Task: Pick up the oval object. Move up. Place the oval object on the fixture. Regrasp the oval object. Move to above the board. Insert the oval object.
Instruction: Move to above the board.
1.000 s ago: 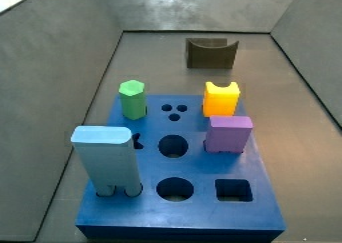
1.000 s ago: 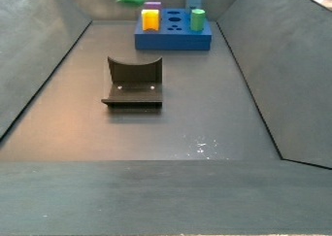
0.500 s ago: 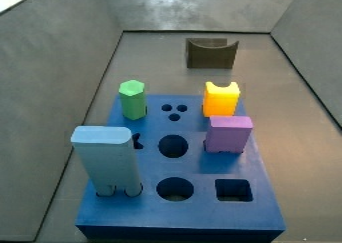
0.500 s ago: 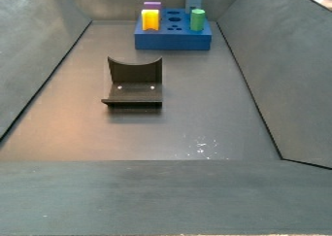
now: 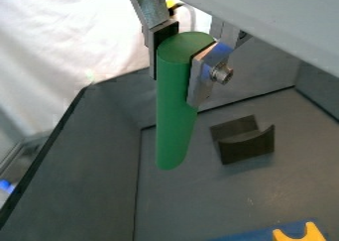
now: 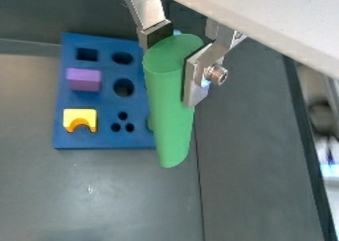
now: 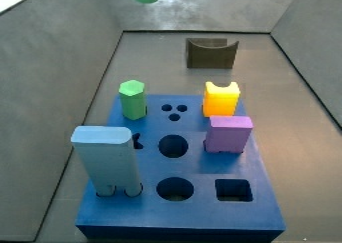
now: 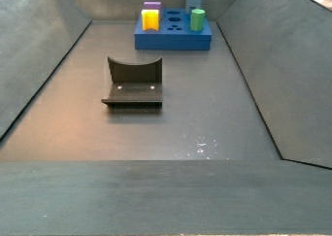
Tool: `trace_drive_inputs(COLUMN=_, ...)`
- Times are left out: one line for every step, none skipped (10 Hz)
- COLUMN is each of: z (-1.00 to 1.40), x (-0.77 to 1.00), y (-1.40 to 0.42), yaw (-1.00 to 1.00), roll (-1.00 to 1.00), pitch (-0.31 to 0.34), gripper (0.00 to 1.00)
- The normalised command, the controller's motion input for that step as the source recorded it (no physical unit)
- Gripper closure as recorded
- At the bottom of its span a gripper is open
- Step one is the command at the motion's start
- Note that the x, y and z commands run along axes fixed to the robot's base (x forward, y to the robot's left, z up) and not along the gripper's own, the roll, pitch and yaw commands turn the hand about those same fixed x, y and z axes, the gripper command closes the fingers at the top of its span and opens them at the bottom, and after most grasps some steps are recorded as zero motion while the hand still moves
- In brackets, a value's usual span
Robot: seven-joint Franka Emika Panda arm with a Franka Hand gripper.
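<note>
The gripper is high above the floor, its silver fingers clamped on the upper end of the oval object, which hangs below them. The fixture stands apart from the board. In a side view only the object's tip shows, at the frame's top edge.

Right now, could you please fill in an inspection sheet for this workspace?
Surface: dark grey floor, bare apart from the rig parts.
Job's things: oval object held upright off the floor; fixture vacant; board with several open holes.
Clutter: green hexagonal peg, yellow block, purple block, light blue block, all standing on the board.
Grippers: claw shut on the oval object's upper end, raised high; only the object's tip shows in a side view.
Cables: nothing seen.
Surroundings: grey sloped walls.
</note>
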Motion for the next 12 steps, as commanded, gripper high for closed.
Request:
trace_drive_inputs(z=0.02, x=-0.04, y=-0.02, yaw=1.00, roll=-0.38, pitch=-0.204, gripper=1.00)
trace_drive_inputs(z=0.02, x=-0.03, y=-0.01, yaw=1.00, roll=-0.38, pitch=-0.226, gripper=1.00)
trace_drive_inputs(z=0.00, x=-0.05, y=0.01, yaw=1.00, roll=-0.35, pitch=-0.280, gripper=1.00)
trace_drive_inputs(z=-0.01, x=-0.06, y=0.02, yaw=1.00, roll=-0.34, pitch=-0.307, gripper=1.00)
trace_drive_inputs(z=0.00, x=-0.08, y=0.03, yaw=1.00, roll=-0.32, pitch=-0.363, gripper=1.00)
trace_drive_inputs(z=0.00, x=-0.08, y=0.03, yaw=1.00, roll=-0.30, pitch=-0.400, gripper=1.00)
trace_drive_inputs(z=-0.01, x=-0.08, y=0.02, yaw=1.00, roll=-0.28, pitch=-0.455, gripper=1.00)
trace_drive_inputs(z=0.00, x=-0.07, y=0.02, yaw=1.00, roll=-0.26, pitch=-0.481, gripper=1.00)
trace_drive_inputs(z=-0.01, x=-0.07, y=0.02, yaw=1.00, roll=-0.22, pitch=-0.539, gripper=1.00)
trace_drive_inputs(z=-0.01, x=-0.06, y=0.02, yaw=0.87, roll=-0.16, pitch=-0.527, gripper=1.00)
trace_drive_inputs(z=-0.01, x=-0.06, y=0.02, yaw=0.59, roll=-0.09, pitch=-0.411, gripper=1.00)
trace_drive_inputs(z=0.00, x=-0.06, y=0.01, yaw=0.44, roll=-0.06, pitch=-0.332, gripper=1.00)
